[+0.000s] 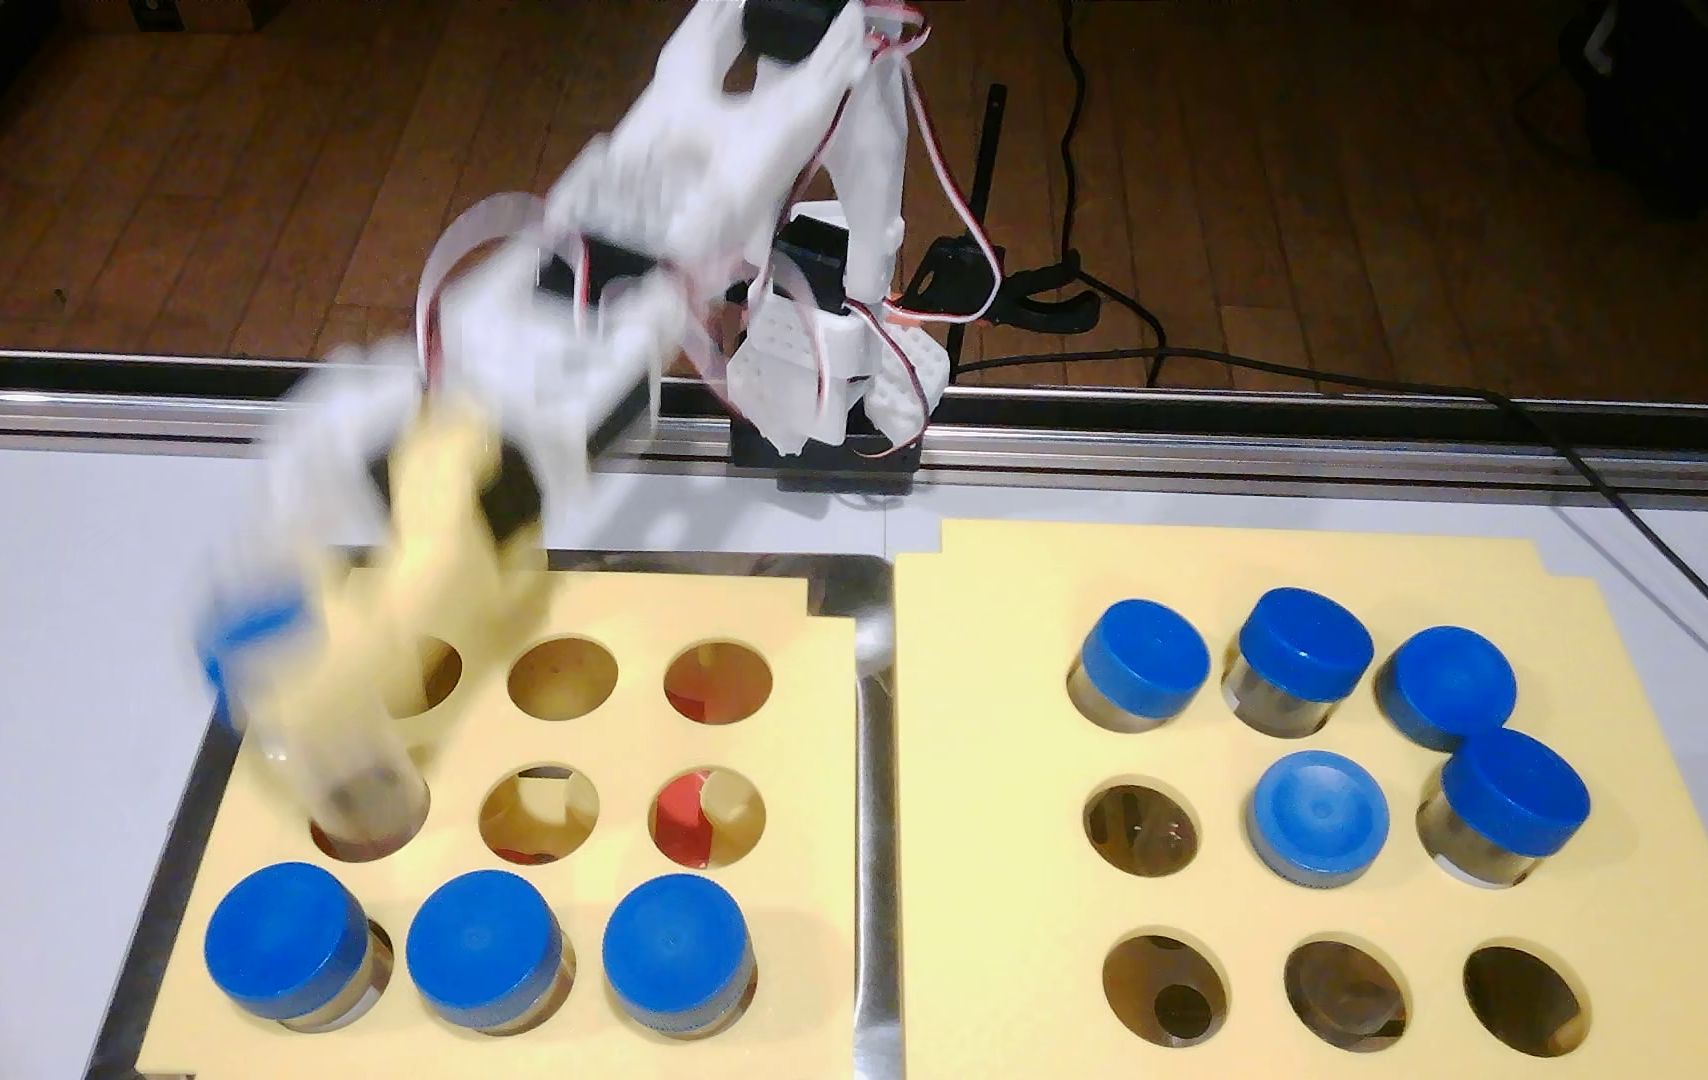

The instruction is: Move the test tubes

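Observation:
My gripper (310, 696) is badly blurred over the left edge of the left yellow foam board (808, 789). It is shut on one test tube (252, 639), which is tilted, its blue cap pointing left and its clear body just above the middle-left hole (367, 836). Three more blue-capped test tubes (483, 961) stand in that board's front row. On the right foam board (1016, 623) stand several test tubes (1307, 644), three in the back row and two in the middle row.
The left board lies in a metal tray (876, 831). Open holes show in both boards, including the right board's front row (1343, 997). The arm's base (829, 415) is clamped to the rail at the table's back edge, with cables (1660, 540) trailing right.

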`<control>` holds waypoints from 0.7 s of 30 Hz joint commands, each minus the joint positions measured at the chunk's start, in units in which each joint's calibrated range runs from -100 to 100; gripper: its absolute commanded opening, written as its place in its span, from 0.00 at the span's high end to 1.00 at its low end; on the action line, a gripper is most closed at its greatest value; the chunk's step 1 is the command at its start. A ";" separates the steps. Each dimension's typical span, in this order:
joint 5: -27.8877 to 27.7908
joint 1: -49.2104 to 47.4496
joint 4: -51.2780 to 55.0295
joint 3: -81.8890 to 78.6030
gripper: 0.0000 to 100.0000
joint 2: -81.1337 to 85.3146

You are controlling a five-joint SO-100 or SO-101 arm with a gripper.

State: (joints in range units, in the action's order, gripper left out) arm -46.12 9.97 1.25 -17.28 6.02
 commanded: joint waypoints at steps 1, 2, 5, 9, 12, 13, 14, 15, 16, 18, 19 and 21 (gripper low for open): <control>0.09 0.15 -0.82 6.62 0.87 12.96; 0.25 0.07 -0.82 7.25 0.87 14.78; 0.25 -3.49 -1.11 8.98 0.87 20.86; 0.30 -10.75 -1.11 8.25 0.87 23.03; 0.30 -20.08 -0.91 2.17 0.87 23.03; 0.35 -22.16 -0.82 0.26 0.87 23.03; 0.41 -24.16 -0.82 -1.74 0.87 23.03; 0.83 -27.64 -0.82 -5.37 0.87 23.03; 1.35 -28.98 -0.82 -6.91 0.88 23.03; 2.66 -31.35 -0.91 -8.82 0.88 22.95; 3.02 -32.24 -0.91 -9.36 0.88 22.95; 3.23 -33.87 -1.01 -10.45 0.88 22.08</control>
State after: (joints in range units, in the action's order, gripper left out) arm -43.51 -21.21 1.25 -26.74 27.54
